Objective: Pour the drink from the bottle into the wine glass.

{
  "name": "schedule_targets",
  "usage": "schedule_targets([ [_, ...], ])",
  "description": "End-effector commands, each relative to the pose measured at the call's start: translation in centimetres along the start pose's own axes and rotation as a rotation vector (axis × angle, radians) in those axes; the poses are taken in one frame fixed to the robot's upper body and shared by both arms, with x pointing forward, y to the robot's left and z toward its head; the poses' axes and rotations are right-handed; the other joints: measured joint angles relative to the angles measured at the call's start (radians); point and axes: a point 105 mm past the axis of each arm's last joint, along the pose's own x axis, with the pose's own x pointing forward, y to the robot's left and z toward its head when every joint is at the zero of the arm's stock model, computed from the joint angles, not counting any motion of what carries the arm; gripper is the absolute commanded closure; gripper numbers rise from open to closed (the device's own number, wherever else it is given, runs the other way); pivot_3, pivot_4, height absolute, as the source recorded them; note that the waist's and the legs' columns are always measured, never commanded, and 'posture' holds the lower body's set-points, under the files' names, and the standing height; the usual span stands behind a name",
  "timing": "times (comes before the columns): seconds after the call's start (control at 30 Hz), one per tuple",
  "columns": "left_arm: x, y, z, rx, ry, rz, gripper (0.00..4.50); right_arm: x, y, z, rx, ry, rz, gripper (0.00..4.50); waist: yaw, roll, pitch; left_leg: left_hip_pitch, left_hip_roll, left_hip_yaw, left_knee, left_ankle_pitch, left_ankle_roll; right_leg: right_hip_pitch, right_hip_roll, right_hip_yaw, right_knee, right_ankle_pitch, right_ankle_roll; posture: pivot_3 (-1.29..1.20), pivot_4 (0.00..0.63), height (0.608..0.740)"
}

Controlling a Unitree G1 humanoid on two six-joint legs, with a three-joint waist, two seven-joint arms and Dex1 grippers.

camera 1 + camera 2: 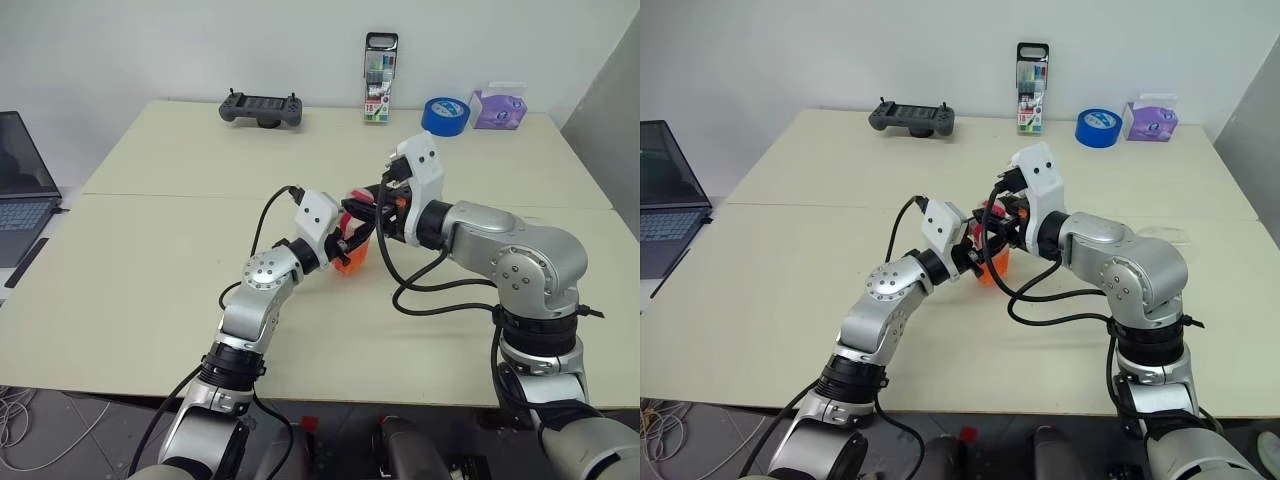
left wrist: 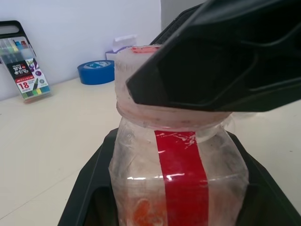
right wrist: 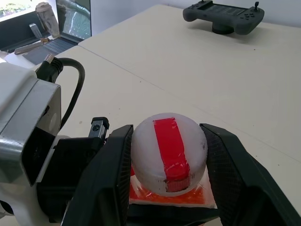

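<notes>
The bottle (image 1: 350, 262) is a small clear one with a red strip and the orange drink at its bottom. It stands upright at the middle of the table. My left gripper (image 1: 342, 246) is shut on its body from the left, its black fingers (image 2: 89, 188) on either side. My right gripper (image 3: 168, 131) comes from the right and above, with its fingers pressed on both sides of the white cap (image 3: 168, 150) with the red band. The wine glass is hidden.
Along the far edge of the table (image 1: 150, 300) lie a grey game controller (image 1: 261, 108), a tall marker case (image 1: 380, 78), a blue tape roll (image 1: 445, 115) and a purple tissue pack (image 1: 499, 108). A laptop (image 1: 20, 190) sits off the left edge.
</notes>
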Motion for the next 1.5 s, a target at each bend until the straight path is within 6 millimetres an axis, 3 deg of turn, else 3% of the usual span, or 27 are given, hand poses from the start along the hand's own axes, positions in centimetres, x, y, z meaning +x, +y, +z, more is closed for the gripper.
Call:
schedule_targets([
  [0.03, 0.0, -0.6, 1.7, 0.035, -0.063, -0.025, 2.52, -0.8, -1.0, 1.9, -0.039, -0.068, -0.064, 2.62, 0.0, 0.0, 0.0, 0.0, 0.0, 0.0, 0.0, 0.0, 0.0, 0.0, 0.0, 0.0, 0.0, 0.0, 0.0, 0.0, 0.15, 0.74],
  [0.1, 0.0, -0.9, 2.0, 0.027, -0.074, -0.053, 2.52, -1.3, -0.9, 2.4, -0.071, -0.085, -0.021, 2.62, 0.0, 0.0, 0.0, 0.0, 0.0, 0.0, 0.0, 0.0, 0.0, 0.0, 0.0, 0.0, 0.0, 0.0, 0.0, 0.0, 0.15, 0.74],
  [0.2, -0.2, -1.4, 3.1, -0.004, -0.108, -0.118, 2.54, -2.7, 0.6, 3.1, -0.1, -0.1, 0.188, 2.62, 0.001, 0.0, 0.0, -0.001, 0.0, 0.0, 0.0, 0.0, 0.0, 0.0, 0.0, -0.001, 0.0, 0.0, 0.0, 0.0, 0.15, 0.74],
  [0.27, -0.7, -2.7, 4.6, -0.087, -0.131, -0.242, 2.55, -6.0, 3.9, 1.7, -0.209, -0.025, 0.519, 2.62, 0.004, 0.0, 0.001, -0.001, -0.001, 0.0, 0.0, 0.0, 0.0, 0.0, 0.0, -0.001, -0.002, 0.0, 0.0, 0.0, 0.15, 0.74],
  [0.3, -1.0, -3.2, 5.3, -0.118, -0.138, -0.299, 2.56, -6.9, 4.3, 1.3, -0.242, 0.013, 0.594, 2.62, 0.007, 0.001, 0.001, -0.002, -0.001, 0.0, 0.0, 0.0, 0.0, 0.0, 0.0, -0.001, -0.003, 0.0, 0.0, 0.0, 0.15, 0.74],
  [0.4, -1.8, -4.3, 6.4, -0.15, -0.131, -0.407, 2.56, -7.2, 3.5, 1.5, -0.276, 0.02, 0.623, 2.62, -0.004, 0.002, 0.002, 0.0, -0.001, 0.001, 0.0, -0.002, 0.003, 0.004, 0.0, -0.002, -0.006, -0.001, 0.001, 0.0, 0.15, 0.74],
  [0.57, -3.1, -5.3, 7.4, -0.216, -0.106, -0.521, 2.56, -8.2, 4.4, 1.3, -0.312, 0.032, 0.756, 2.62, -0.013, 0.003, 0.003, 0.005, 0.001, 0.003, 0.0, -0.002, 0.003, 0.005, 0.005, 0.0, -0.001, -0.001, 0.001, 0.0, 0.15, 0.74],
  [0.77, -2.8, -5.1, 6.6, -0.184, -0.075, -0.499, 2.56, -7.8, 4.0, 2.2, -0.294, -0.004, 0.726, 2.62, -0.004, 0.003, 0.003, 0.006, 0.002, 0.001, 0.0, -0.001, 0.003, 0.005, 0.006, 0.0, 0.0, 0.0, 0.0, 0.0, 0.15, 0.74],
  [1.0, -2.2, -4.7, 5.6, -0.12, -0.052, -0.461, 2.58, -7.0, 3.1, 3.7, -0.317, -0.074, 0.581, 0.24, 0.0, 0.003, 0.003, 0.004, 0.001, 0.001, 0.001, -0.001, 0.003, 0.005, 0.001, 0.001, -0.002, 0.0, 0.0, 0.0, 0.15, 0.74],
  [1.17, -1.8, -4.1, 5.2, -0.103, -0.065, -0.421, 2.58, -5.6, 1.4, 5.6, -0.333, -0.157, 0.288, 0.22, 0.0, 0.003, 0.003, 0.004, 0.001, 0.001, 0.0, -0.001, 0.002, 0.005, 0.001, 0.001, -0.002, 0.0, 0.0, 0.0, 0.15, 0.74],
  [1.5, -1.4, -3.7, 5.1, -0.072, -0.091, -0.402, 2.58, -5.8, 2.0, 3.6, -0.222, -0.102, 0.097, 0.22, 0.002, 0.003, 0.003, 0.0, 0.0, -0.002, 0.0, -0.001, 0.002, 0.002, -0.003, 0.001, -0.002, 0.0, 0.0, 0.0, 0.15, 0.74],
])
